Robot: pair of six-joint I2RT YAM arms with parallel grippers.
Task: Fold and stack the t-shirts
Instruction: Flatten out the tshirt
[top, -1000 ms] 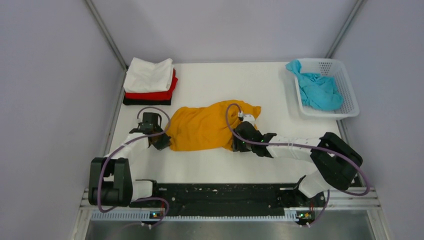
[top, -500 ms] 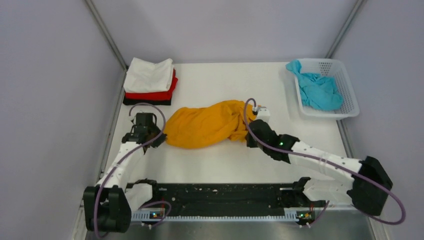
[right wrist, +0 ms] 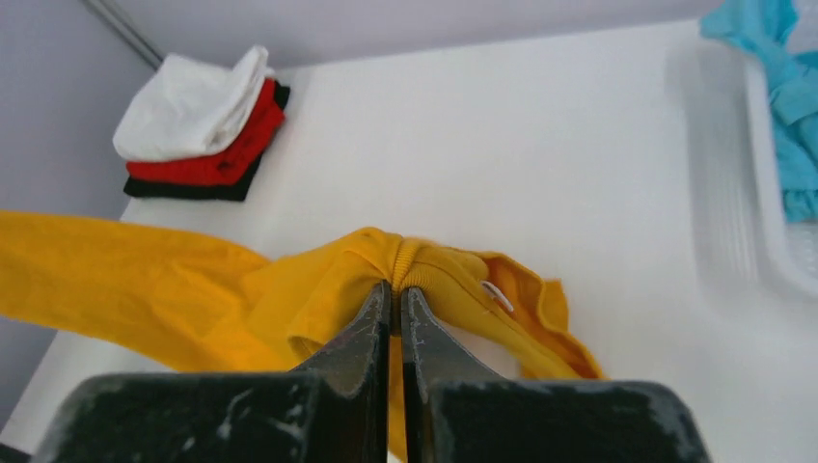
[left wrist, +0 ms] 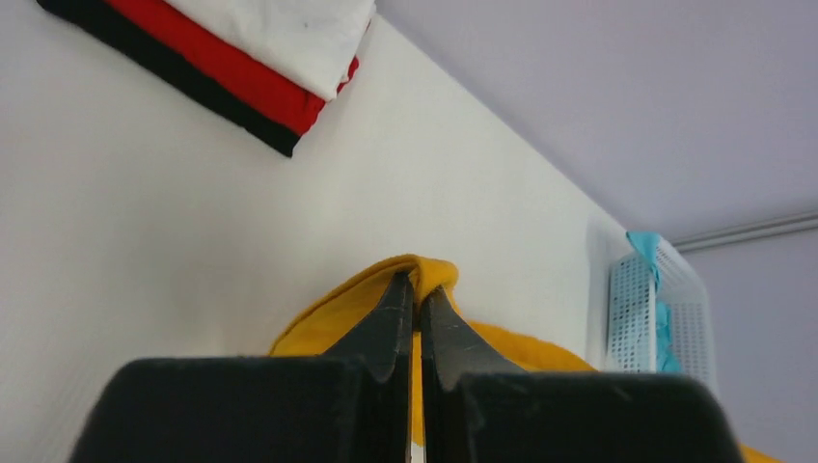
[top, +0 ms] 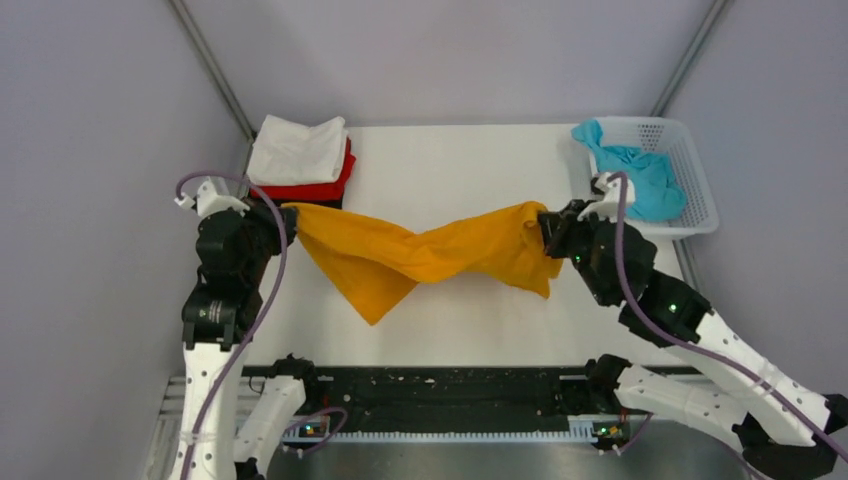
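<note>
The orange-yellow t-shirt (top: 420, 255) hangs twisted above the table, stretched between both arms. My left gripper (top: 283, 212) is shut on its left end, and in the left wrist view the cloth (left wrist: 429, 273) folds over the pinched jaws of that gripper (left wrist: 417, 289). My right gripper (top: 543, 225) is shut on its right end; in the right wrist view this gripper (right wrist: 396, 291) bites the ribbed collar (right wrist: 410, 260). A folded stack sits at the back left: white t-shirt (top: 297, 148) on red (top: 320, 188) on black (top: 260, 203). The teal t-shirt (top: 635, 180) lies crumpled in the basket.
The white perforated basket (top: 690, 175) stands at the back right, close behind my right wrist. Grey walls close in the table (top: 450, 160) on the left, right and back. The arm bases and a black rail (top: 440, 385) run along the near edge.
Both arms have risen and spread apart, lifting the orange-yellow t-shirt off the table and pulling it taut. The right gripper has closed on its collar end and moved toward the basket.
</note>
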